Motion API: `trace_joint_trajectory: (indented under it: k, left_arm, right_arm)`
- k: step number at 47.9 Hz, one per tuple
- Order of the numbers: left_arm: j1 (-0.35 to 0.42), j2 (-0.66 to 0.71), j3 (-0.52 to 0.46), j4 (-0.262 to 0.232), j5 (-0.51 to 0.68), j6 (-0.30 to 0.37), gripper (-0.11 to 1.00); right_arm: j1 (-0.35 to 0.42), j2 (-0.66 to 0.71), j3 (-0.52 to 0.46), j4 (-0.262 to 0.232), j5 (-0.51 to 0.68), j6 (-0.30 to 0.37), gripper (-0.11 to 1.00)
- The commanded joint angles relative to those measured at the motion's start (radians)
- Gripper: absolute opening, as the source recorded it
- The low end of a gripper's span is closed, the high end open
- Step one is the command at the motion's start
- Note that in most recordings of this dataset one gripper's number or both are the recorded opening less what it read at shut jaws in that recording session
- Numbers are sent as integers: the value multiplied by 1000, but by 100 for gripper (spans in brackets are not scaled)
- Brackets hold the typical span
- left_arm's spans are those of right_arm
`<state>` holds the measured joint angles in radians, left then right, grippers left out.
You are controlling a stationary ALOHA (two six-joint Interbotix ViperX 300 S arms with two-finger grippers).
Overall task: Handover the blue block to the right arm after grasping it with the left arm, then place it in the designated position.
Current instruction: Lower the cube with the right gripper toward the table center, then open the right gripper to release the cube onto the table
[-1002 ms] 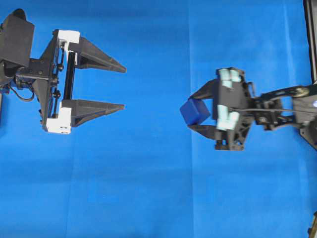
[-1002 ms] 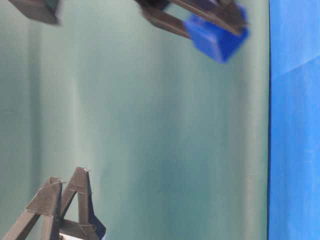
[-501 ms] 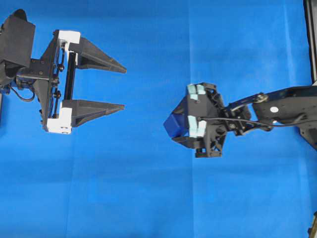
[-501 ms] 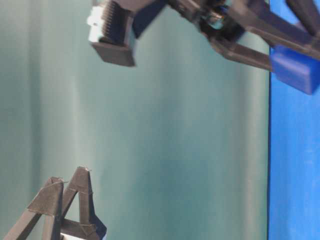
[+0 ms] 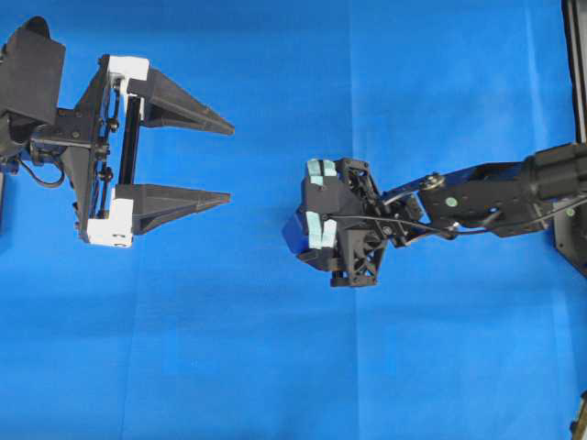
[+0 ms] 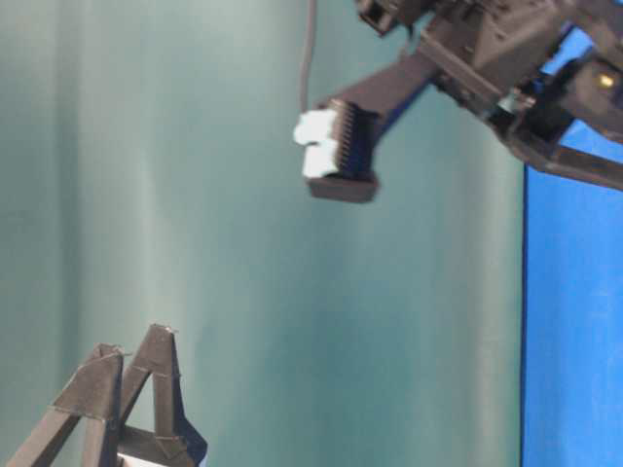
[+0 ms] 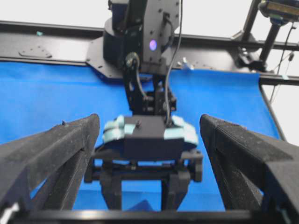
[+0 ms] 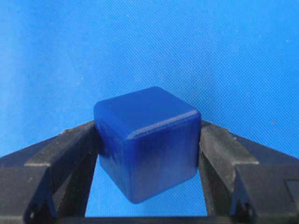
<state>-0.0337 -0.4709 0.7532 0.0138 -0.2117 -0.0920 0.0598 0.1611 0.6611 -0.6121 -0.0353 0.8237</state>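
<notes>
So the blue block (image 8: 145, 142) is clamped in the right claw (image 8: 148, 154), one black finger (image 8: 65, 154) pressed on each side, and we get the clean look only from the right wrist cam. From overhead we barely catch a dark sliver of it (image 5: 294, 234) poking out under the right claw (image 5: 307, 240), near the middle of the blue cloth (image 5: 275, 367) on the counter; the pale-green parts and the wrist cover the rest. We can't make out any mark or writing on the block. The table-level view cuts the right arm (image 6: 487, 49) off at the top edge, block hidden. The left claw (image 5: 227, 160) sits toward the cloth's left edge, fingers spread wide apart, holding nothing, well apart from the block.
</notes>
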Motion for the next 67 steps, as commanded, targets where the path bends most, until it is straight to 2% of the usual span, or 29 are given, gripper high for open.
trace_joint_trajectory:
  k: [1, 10, 44, 51, 53, 55, 62, 67]
  left_arm:
    - [-2, -5, -28, 2, -9, -2, 92]
    - [-2, -5, -29, 2, -9, -2, 92]
    - [-2, -5, -29, 2, -9, -3, 92]
    - [-5, -5, -29, 0, -9, -3, 92]
    - [-5, -5, -29, 2, -9, -3, 92]
    - [-6, -5, -29, 2, -9, -3, 92]
    - [-8, -5, -29, 2, -9, -3, 92]
    - [-8, -5, -31, 2, -9, -3, 92]
  right_arm:
    - [-3, 3, -23, 0, -34, 2, 45]
    - [-3, 17, -23, 0, -64, 2, 45]
    - [-5, 31, -28, 2, -54, 2, 47]
    - [-5, 32, -29, 2, -29, 2, 85]
    - [-5, 32, -29, 2, -28, 2, 92]
    - [-5, 32, -29, 2, -28, 2, 94]
    - [-5, 31, -31, 2, -28, 2, 85]
    - [-5, 23, -32, 2, -28, 2, 86]
